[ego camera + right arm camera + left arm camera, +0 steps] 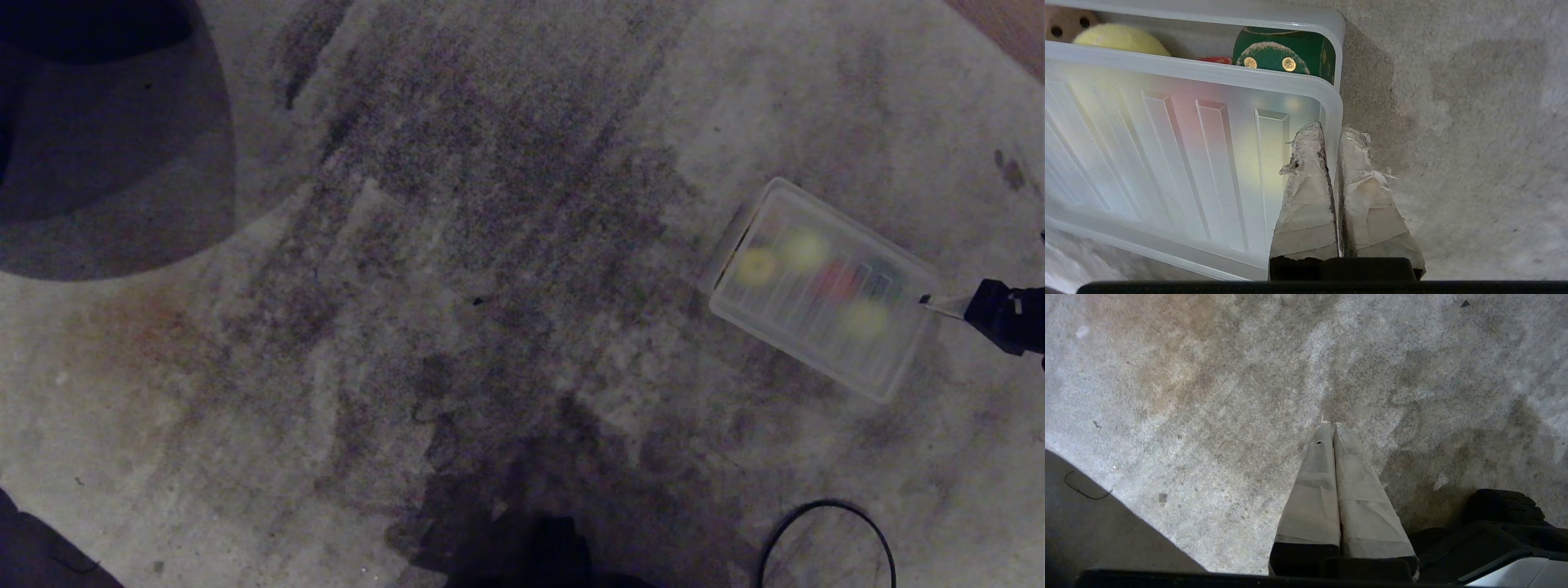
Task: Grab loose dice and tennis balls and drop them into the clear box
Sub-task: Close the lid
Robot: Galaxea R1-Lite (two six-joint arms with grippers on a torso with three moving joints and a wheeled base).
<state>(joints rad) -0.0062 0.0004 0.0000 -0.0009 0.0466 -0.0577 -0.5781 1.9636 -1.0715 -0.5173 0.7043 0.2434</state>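
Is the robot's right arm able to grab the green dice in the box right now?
Probably not yet. The right gripper is shut on the ribbed lid at its edge, and that lid covers most of the clear box, where the dark green die sits.

Right hand pinched shut at far right (left hand likewise closed, parked).

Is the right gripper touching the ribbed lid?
Touching. The right wrist view shows the right gripper shut on the lid's rim, one finger either side.
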